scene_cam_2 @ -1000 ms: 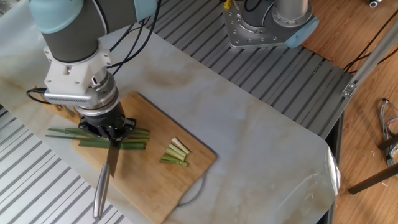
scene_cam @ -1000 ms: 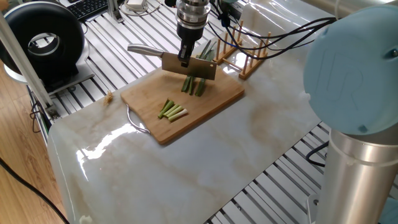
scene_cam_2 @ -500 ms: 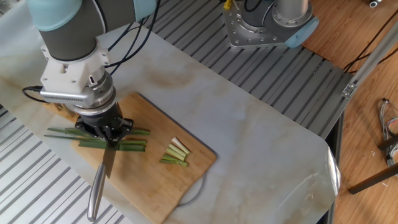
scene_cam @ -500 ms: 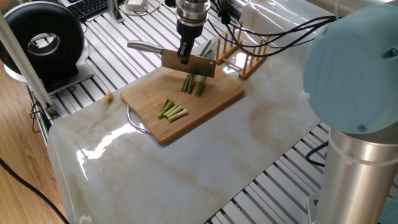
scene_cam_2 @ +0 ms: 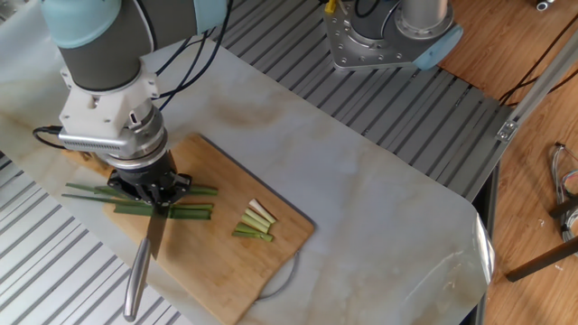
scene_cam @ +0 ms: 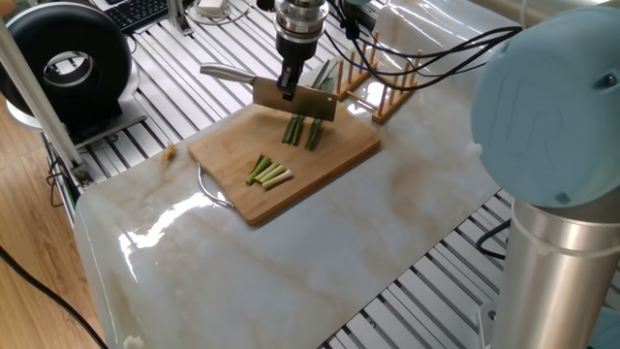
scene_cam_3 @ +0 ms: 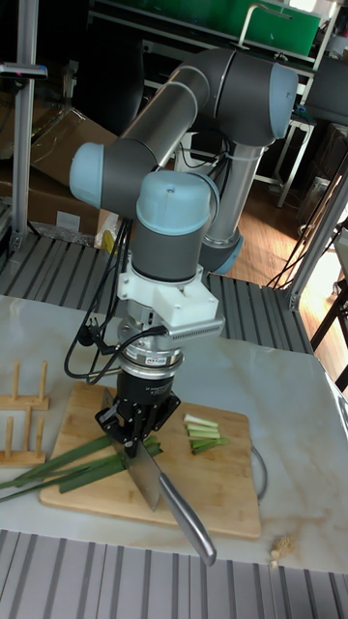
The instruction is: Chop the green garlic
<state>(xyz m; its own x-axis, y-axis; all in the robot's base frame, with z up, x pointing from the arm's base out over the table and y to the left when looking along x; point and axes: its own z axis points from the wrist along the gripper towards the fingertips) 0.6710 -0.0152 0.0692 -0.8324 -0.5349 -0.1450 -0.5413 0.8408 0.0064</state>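
Observation:
Long green garlic stalks (scene_cam: 303,131) (scene_cam_2: 193,212) (scene_cam_3: 60,472) lie across the far part of the bamboo cutting board (scene_cam: 334,155) (scene_cam_2: 221,266) (scene_cam_3: 208,498), with their leafy ends over its edge. A few short pale cut pieces (scene_cam: 268,174) (scene_cam_2: 256,222) (scene_cam_3: 203,434) lie together nearer the board's middle. My gripper (scene_cam: 288,93) (scene_cam_2: 155,195) (scene_cam_3: 132,442) points straight down over the stalks, shut on a kitchen knife (scene_cam: 296,101) (scene_cam_2: 157,236) (scene_cam_3: 147,476). The blade lies crosswise over the stalks; whether it touches them I cannot tell. Its steel handle (scene_cam: 224,73) (scene_cam_2: 135,278) (scene_cam_3: 189,528) sticks out sideways.
A wooden peg rack (scene_cam: 389,93) (scene_cam_3: 19,426) stands just beyond the board. A black round device (scene_cam: 71,61) and a keyboard (scene_cam: 136,12) sit at the far left. My own base (scene_cam_2: 393,32) stands past the marble top. A small crumb (scene_cam: 170,149) lies beside the board.
The gripper and knife have shifted a little along the stalks toward their leafy end. The stalks and cut pieces have not moved.

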